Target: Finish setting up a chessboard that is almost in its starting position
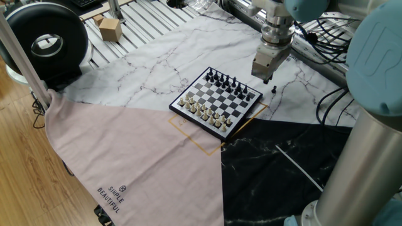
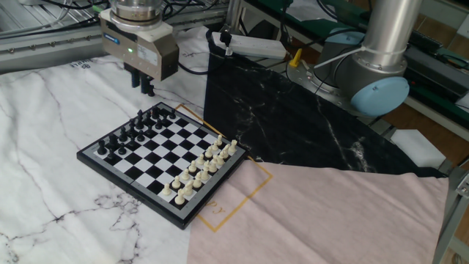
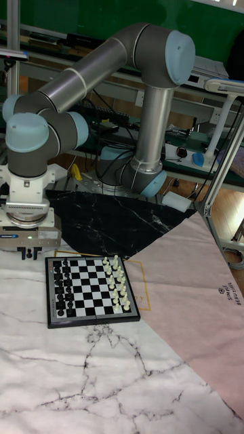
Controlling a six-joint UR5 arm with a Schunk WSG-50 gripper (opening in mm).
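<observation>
The chessboard (image 1: 196,123) lies on the marble cloth, with black pieces (image 1: 223,80) along its far rows and cream pieces (image 1: 204,110) along its near rows. The board also shows in the other fixed view (image 2: 132,192) and in the tall view (image 3: 88,288). A lone black piece (image 1: 274,88) stands on the cloth just off the board's far right corner. My gripper (image 1: 267,80) hangs low beside that corner, a little left of the piece. Its fingers (image 3: 20,253) stand slightly apart with nothing between them, so it is open. The gripper (image 2: 144,88) partly hides the lone piece in the other fixed view.
A thin orange square outline (image 1: 207,149) lies under the board. A black marble cloth (image 2: 293,125) and a pink cloth (image 1: 125,150) adjoin it. The arm's base (image 2: 366,70) stands at the front right. A black round case (image 1: 47,41), a cardboard box (image 1: 110,28) and cables (image 1: 326,31) lie further out.
</observation>
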